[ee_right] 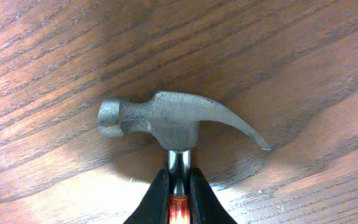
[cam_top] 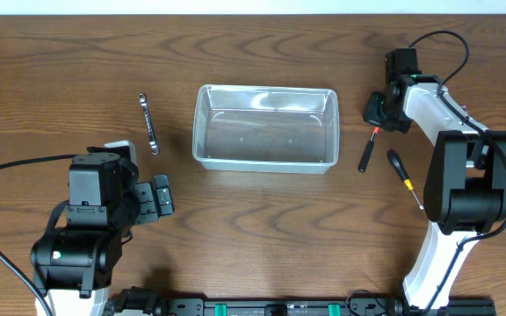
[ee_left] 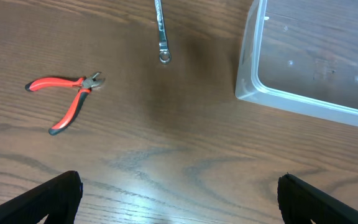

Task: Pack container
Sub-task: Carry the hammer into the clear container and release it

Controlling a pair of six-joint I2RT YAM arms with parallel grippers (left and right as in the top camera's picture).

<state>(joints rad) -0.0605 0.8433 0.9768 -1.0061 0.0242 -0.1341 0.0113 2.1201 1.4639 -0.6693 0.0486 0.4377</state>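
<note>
Two fingers (ee_right: 157,202) of your right gripper (ee_right: 179,183) are pressed in on the claw hammer (ee_right: 166,121) just below its steel head, where the red of the handle begins. The frame's lower edge cuts off the rest of the handle and most of both fingers. The head shows side-on over the wooden table (ee_right: 55,56); you cannot tell whether it rests on the wood or sits just off it. From overhead the gripper body covers the head, and only the dark handle shows, slanting toward the near edge. Near it but apart lies what looks like a screwdriver (cam_top: 396,165) with a black grip; its thin shaft runs in under the right arm and the tip is hard to make out.

Your left gripper (ee_left: 179,186) is spread wide with nothing between its jaws; only the two fingertips (ee_left: 48,199) show, at the bottom corners. Beyond them lie red-handled pliers (ee_left: 67,99), which the left arm hides from overhead. Farther out is a wrench (ee_left: 161,31), cut off at the top of the wrist view. The container (cam_top: 266,165) sits mid-table between the arms, the wrench on its left and the hammer on its right, touching neither.
</note>
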